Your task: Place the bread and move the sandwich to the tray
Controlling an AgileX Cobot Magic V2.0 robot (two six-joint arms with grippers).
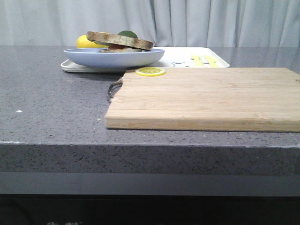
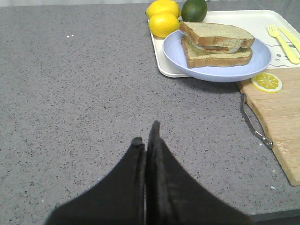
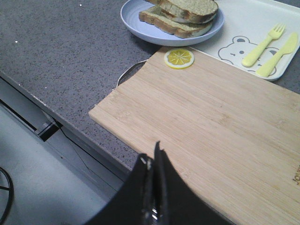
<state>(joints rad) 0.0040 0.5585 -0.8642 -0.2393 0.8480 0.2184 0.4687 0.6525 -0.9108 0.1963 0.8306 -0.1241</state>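
Both grippers read pressed together, nothing pinched. Left gripper (image 2: 146,140) hangs over bare grey counter (image 2: 70,93), touching nothing I can see. Right gripper (image 3: 152,161) sits over the near edge of the wooden cutting board (image 3: 211,122).

Sandwich (image 2: 216,43) is well ahead of the left jaws: bread (image 2: 218,32) stacked on top, egg white showing between slices, on the pale blue plate (image 2: 183,58), which overlaps the white tray (image 2: 161,63).

Left wrist view shows two lemons (image 2: 164,23) and a lime (image 2: 194,9) beyond the plate. Right wrist view shows the yellow fork (image 3: 263,44) and knife (image 3: 277,54) on the tray. Lemon slice (image 3: 179,58) lies on the board's far corner.
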